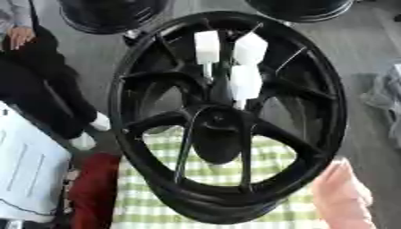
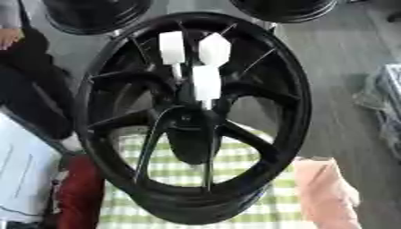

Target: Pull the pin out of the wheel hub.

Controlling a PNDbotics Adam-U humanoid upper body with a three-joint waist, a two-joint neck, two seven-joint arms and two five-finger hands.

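A large black spoked wheel hub (image 1: pixel 227 118) stands before me, filling most of both eye views, its lower rim resting over a green-and-white checked cloth (image 1: pixel 196 205). Three white block-headed pins (image 1: pixel 245 82) sit in the hub's central part, above the middle: two side by side at the top, one just below them. All three are still seated in the hub. Neither of my hands shows in either view, so I cannot report their state. A pink fabric shape (image 2: pixel 325 192) lies just beside the rim at lower right; a dark red item (image 1: pixel 92 190) lies at lower left. Two more black wheels (image 1: pixel 113 13) stand at the far edge.
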